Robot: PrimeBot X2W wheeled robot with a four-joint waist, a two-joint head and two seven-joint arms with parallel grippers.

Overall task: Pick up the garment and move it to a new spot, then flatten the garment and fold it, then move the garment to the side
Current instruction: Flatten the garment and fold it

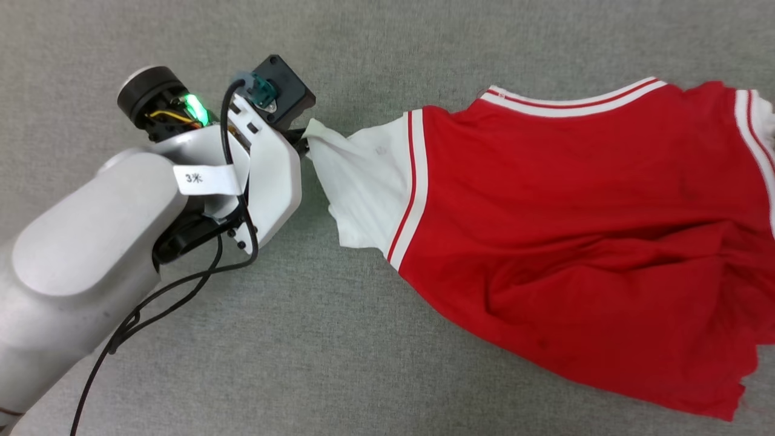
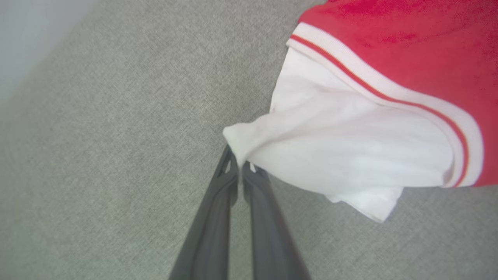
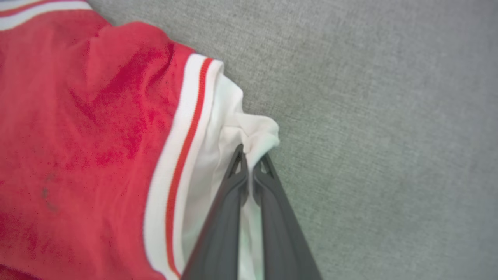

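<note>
The garment (image 1: 575,230), a red T-shirt with white striped sleeves, lies stretched across the grey cloth surface in the head view, creased in its lower half. My left gripper (image 1: 303,140) is shut on the tip of its white left-hand sleeve (image 1: 363,181). In the left wrist view my left gripper (image 2: 241,167) pinches a bunched corner of that sleeve (image 2: 350,144). In the right wrist view my right gripper (image 3: 251,155) is shut on a fold of the other white sleeve (image 3: 233,120), beside the red body (image 3: 78,136).
A grey woven surface (image 1: 363,363) lies under everything. My left pale forearm (image 1: 91,254) with a black cable (image 1: 181,290) crosses the lower left of the head view. The garment's far sleeve (image 1: 757,139) runs off the right edge.
</note>
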